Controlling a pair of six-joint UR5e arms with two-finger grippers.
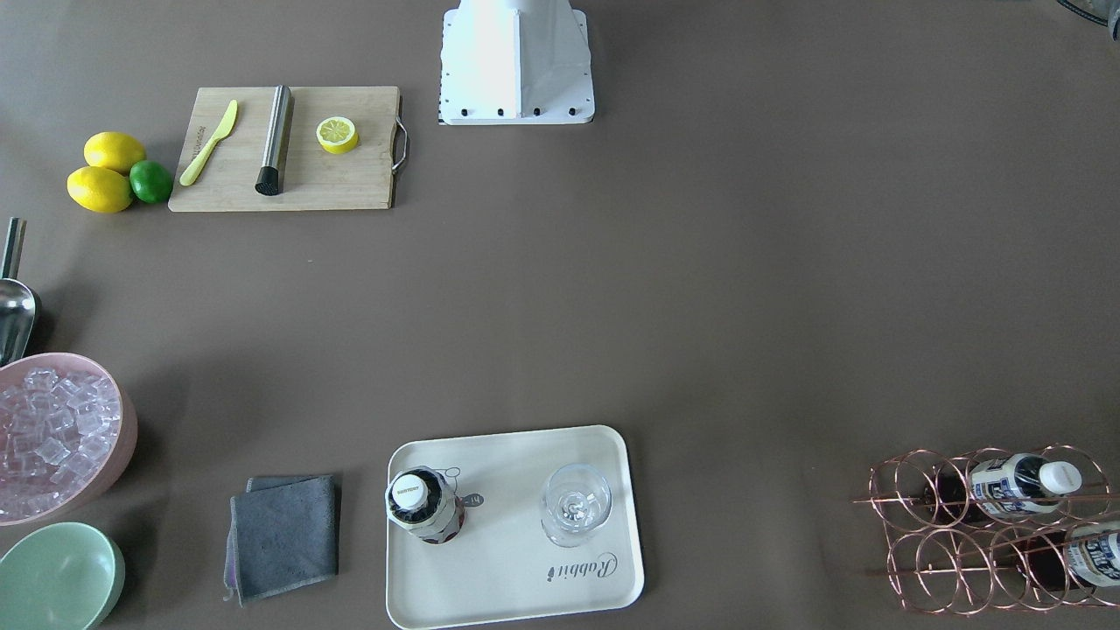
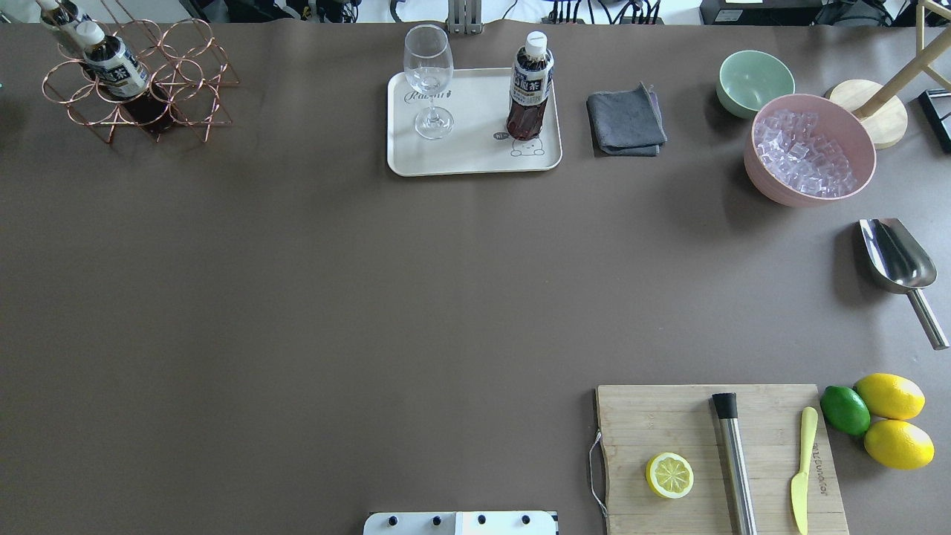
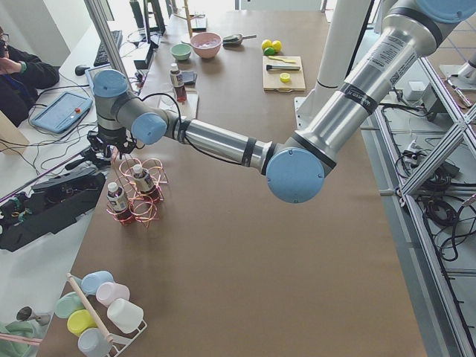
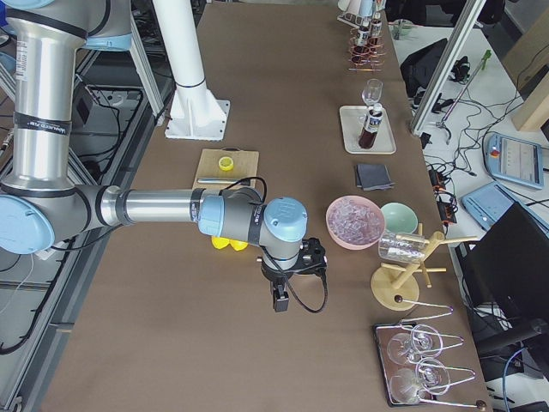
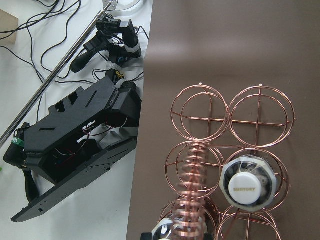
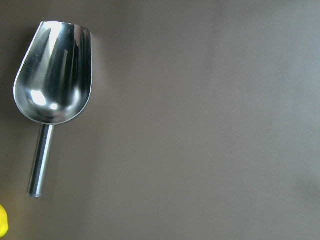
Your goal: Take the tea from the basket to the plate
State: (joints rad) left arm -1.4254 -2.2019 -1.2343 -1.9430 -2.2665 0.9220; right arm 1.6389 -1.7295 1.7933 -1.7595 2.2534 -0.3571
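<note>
Small clear plastic tea bottle [image 2: 530, 89], dark reddish-brown, white cap, white-and-blue label: upright on the cream rectangular tray [image 2: 475, 145], toward its bear-drawn end, apart from the clear glass [image 2: 429, 82]. Tray at the far edge of the brown table [image 2: 297, 297], with wide open surface nearer the robot. Two like bottles [image 2: 111, 67] upright in the rose-gold wire basket [image 2: 175, 83] at the far left corner. Left gripper [image 3: 108, 149] hanging over the basket, right gripper [image 4: 280, 299] above the steel scoop [image 6: 52, 80]; left partly open; right open or closed, impossible to tell.

Robotics lab: aluminium framing [image 4: 446, 64], loose cables [image 3: 439, 212], control tablet [image 3: 63, 111].
</note>
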